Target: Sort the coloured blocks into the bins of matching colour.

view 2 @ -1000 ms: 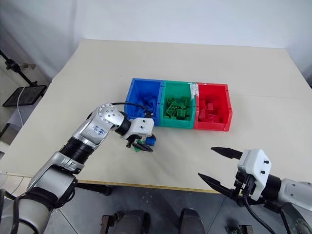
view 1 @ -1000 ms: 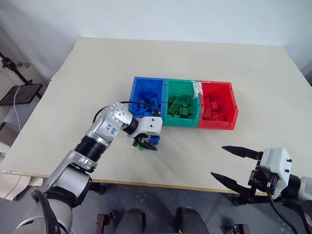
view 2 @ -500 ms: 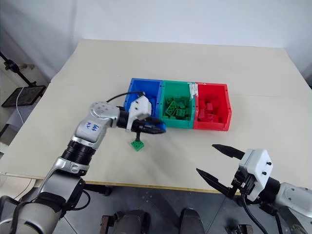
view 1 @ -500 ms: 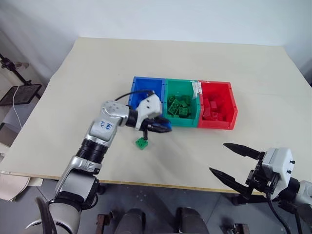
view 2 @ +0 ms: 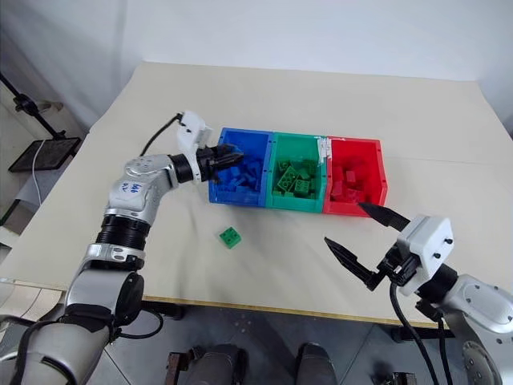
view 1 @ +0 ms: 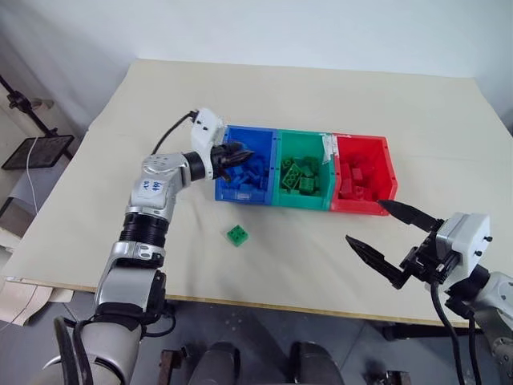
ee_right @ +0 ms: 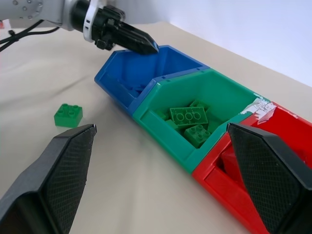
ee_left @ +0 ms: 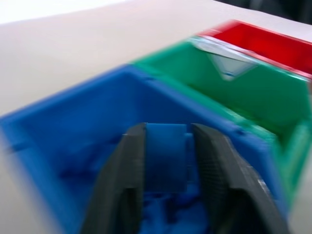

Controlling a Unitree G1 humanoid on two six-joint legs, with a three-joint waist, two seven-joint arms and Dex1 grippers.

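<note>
The three bins stand joined in a row at mid-table: the blue bin (view 1: 248, 130), the green bin (view 1: 303, 135) and the red bin (view 1: 361, 139), each with blocks of its own colour inside. My left gripper (view 1: 240, 155) reaches level over the blue bin's left side, and a blue block (ee_left: 165, 156) sits between its fingers (ee_left: 122, 185). A green block (view 1: 236, 234) lies alone on the table in front of the blue bin. My right gripper (view 1: 365, 222) hangs open and holds nothing, in front of the red bin.
A strip of white tape (view 1: 327, 146) marks the wall between the green and red bins. The table's front edge (view 1: 264, 303) runs close below the right gripper. A black stand (view 1: 32, 148) is off the table to the left.
My left gripper lifted the blue block from beside the green block and carried it up and back over the blue bin. The right gripper rose a little towards the red bin.
</note>
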